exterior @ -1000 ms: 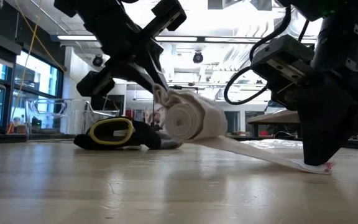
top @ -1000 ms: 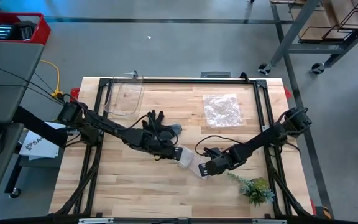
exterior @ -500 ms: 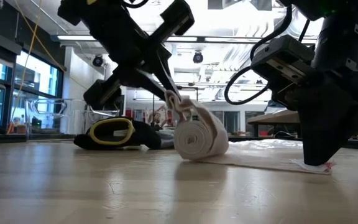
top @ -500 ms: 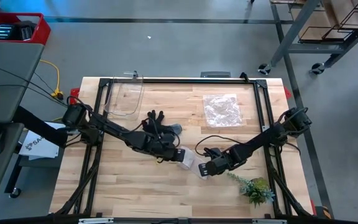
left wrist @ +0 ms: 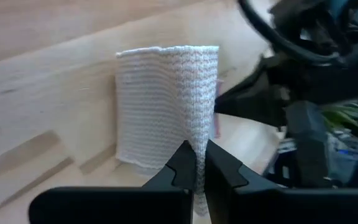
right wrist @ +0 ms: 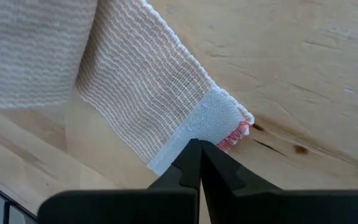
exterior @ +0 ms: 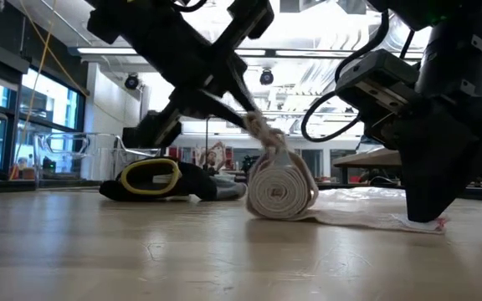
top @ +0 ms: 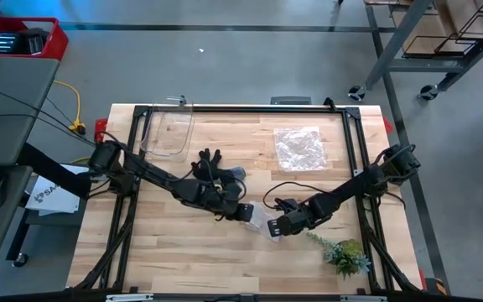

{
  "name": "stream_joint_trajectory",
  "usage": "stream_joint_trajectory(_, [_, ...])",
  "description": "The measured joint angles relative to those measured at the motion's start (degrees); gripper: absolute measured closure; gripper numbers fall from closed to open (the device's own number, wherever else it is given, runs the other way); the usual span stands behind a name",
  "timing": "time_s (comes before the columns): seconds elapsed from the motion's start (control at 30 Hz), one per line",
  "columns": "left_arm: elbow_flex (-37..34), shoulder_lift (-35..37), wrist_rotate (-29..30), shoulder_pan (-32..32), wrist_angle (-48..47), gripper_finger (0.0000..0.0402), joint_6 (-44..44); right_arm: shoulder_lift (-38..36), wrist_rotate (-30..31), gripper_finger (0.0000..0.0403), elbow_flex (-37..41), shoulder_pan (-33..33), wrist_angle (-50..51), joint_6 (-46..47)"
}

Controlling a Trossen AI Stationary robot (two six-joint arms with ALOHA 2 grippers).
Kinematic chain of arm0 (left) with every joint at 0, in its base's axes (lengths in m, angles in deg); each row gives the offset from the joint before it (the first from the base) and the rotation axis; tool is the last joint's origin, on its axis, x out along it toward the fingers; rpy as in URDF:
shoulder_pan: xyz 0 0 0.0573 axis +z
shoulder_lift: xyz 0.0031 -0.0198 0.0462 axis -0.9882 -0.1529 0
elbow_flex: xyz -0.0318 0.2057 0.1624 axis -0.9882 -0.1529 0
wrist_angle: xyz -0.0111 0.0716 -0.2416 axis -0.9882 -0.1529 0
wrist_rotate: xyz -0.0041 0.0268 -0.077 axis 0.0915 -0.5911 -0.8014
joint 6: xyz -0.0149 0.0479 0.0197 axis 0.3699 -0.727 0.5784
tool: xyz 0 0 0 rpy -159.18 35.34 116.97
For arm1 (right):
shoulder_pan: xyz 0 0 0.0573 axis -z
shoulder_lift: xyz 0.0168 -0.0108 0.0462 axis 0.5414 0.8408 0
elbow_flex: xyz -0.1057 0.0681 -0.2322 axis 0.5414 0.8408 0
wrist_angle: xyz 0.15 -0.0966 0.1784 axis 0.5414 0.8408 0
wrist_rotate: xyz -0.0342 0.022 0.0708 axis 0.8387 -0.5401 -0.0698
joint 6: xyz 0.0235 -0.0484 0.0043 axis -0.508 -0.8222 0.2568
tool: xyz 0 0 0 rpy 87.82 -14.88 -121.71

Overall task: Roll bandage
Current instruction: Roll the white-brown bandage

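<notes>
Gauze bandage (exterior: 281, 186), nearly all rolled, rests mid-worktop (top: 174, 252). Left jaws (exterior: 253, 124) pinch its top fold; right jaws (right wrist: 197, 148), clenched, pin the tail end flat. Judgement: keep the tail taut, roll evenly toward it, edges aligned.

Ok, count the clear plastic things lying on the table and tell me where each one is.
2: a clear plastic container at the far left, by the left arm's side, and a crinkly clear plastic bag at the far right. Nothing more shows, though the arms could hide something small.
</notes>
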Motion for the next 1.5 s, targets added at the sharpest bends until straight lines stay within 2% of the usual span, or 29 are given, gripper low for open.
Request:
stream_joint_trajectory(0.23, [0.0,-1.5,-0.8,0.0,3.4,0.0365,0.0,0.0,0.2,0.0403,0.0,0.0,-0.1,-0.1])
stream_joint_trajectory(0.67, [0.0,-7.1,-8.1,0.4,14.2,0.0301,0.0,0.0,0.6,0.0403,0.0,0.1,-0.5,-0.1])
stream_joint_trajectory(0.97, [0.0,-7.5,-7.4,1.1,15.9,0.0243,-2.1,0.0,0.5,0.0403,0.0,0.1,-0.6,-1.5])
stream_joint_trajectory(1.2, [0.0,-4.2,-9.6,4.0,13.5,0.0230,-7.8,0.0,0.4,0.0403,0.0,0.1,-0.6,-1.6])
stream_joint_trajectory(1.5, [0.0,4.5,-9.1,8.5,-1.4,0.0229,-20.2,0.0,0.6,0.0403,-0.1,-0.4,0.7,-1.6])
